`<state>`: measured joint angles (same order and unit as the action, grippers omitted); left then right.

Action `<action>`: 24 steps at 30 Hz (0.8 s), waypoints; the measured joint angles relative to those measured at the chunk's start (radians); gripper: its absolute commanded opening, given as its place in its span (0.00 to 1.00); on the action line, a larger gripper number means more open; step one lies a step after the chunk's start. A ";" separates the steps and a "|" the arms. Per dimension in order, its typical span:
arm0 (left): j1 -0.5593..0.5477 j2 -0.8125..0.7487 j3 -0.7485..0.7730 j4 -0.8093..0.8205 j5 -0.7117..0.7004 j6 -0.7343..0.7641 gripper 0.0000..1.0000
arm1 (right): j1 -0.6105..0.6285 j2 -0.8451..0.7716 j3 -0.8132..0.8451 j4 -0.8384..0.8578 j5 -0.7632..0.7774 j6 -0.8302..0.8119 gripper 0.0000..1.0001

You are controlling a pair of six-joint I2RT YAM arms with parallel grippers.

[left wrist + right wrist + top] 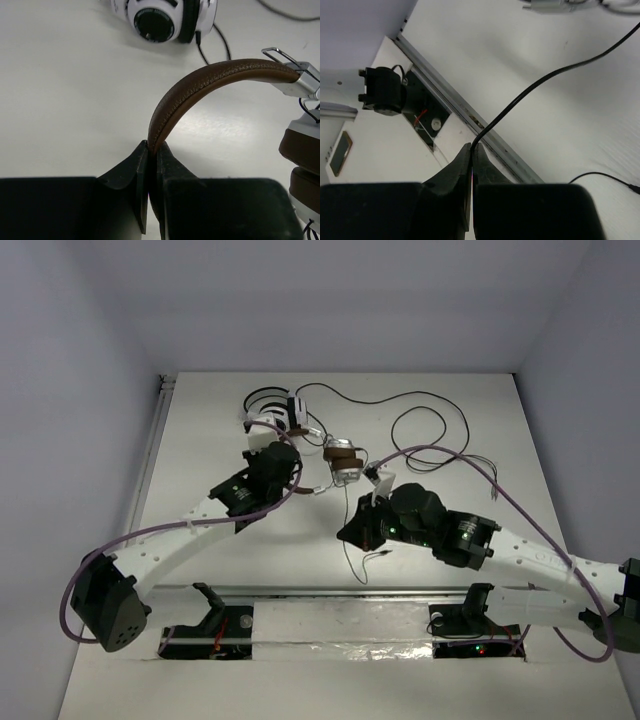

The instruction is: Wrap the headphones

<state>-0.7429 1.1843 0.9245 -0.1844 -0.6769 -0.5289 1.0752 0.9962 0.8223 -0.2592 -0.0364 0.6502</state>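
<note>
The headphones (343, 462) hang in the air over the middle of the tabletop (200, 440), a little nearer the far edge than the near one. The left pincer (152, 147) is clenched on their brown headband (210, 75). Its two fingers meet on the padded strip, which arches up and away to the silver bracket (295, 82). The brown ear cups (302, 145) are stacked at the right side of the left wrist view.

The right pincer (472, 147) is clenched on the thin dark cable (545, 80). The line leaves the closed fingertips and climbs in a slack curve, off the surface, over the tabletop. In the top view this pincer hangs just toward the near edge from the headphones, above the metal rail (350, 590) that runs along that edge.

More dark cable lies in loose loops (430, 425) toward the far right corner. The white-and-black headphones (272, 412) lie near the far edge, left of its middle, just beyond the left pincer.
</note>
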 measured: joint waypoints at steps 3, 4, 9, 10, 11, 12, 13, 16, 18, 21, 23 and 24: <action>-0.051 0.034 -0.002 -0.066 -0.040 0.000 0.00 | 0.000 0.013 0.066 -0.100 0.008 -0.033 0.00; -0.070 0.042 -0.002 -0.090 -0.047 -0.001 0.00 | 0.000 0.020 0.083 -0.125 0.008 -0.043 0.00; -0.108 0.050 -0.003 -0.132 -0.032 -0.010 0.00 | 0.000 0.063 0.120 -0.175 -0.064 -0.069 0.00; -0.108 0.049 -0.003 -0.127 -0.021 -0.012 0.00 | 0.000 0.071 0.120 -0.181 -0.071 -0.071 0.00; -0.105 0.049 -0.003 -0.119 -0.004 -0.016 0.00 | 0.000 0.077 0.118 -0.185 -0.074 -0.071 0.00; -0.098 0.049 -0.002 -0.110 0.013 -0.019 0.00 | 0.000 0.077 0.114 -0.185 -0.076 -0.071 0.00; -0.091 0.049 -0.002 -0.099 0.036 -0.022 0.00 | 0.000 0.074 0.102 -0.180 -0.077 -0.067 0.00; -0.058 0.042 0.000 -0.075 0.108 -0.022 0.00 | 0.000 0.031 0.032 -0.159 -0.087 -0.047 0.00; -0.035 0.039 0.009 -0.069 0.135 -0.021 0.00 | 0.000 0.000 -0.022 -0.142 -0.104 -0.027 0.00; -0.018 0.039 0.034 -0.061 0.159 -0.022 0.00 | 0.000 -0.003 -0.057 -0.124 -0.137 -0.003 0.00; -0.014 0.039 0.047 -0.039 0.188 -0.022 0.00 | 0.000 0.010 -0.060 -0.110 -0.155 0.002 0.00; -0.014 0.039 0.051 -0.031 0.203 -0.023 0.00 | 0.000 0.018 -0.060 -0.098 -0.161 0.002 0.00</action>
<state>-0.7574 1.2232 0.9752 -0.2150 -0.4740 -0.5518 1.0752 1.0138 0.7628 -0.3576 -0.1978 0.6521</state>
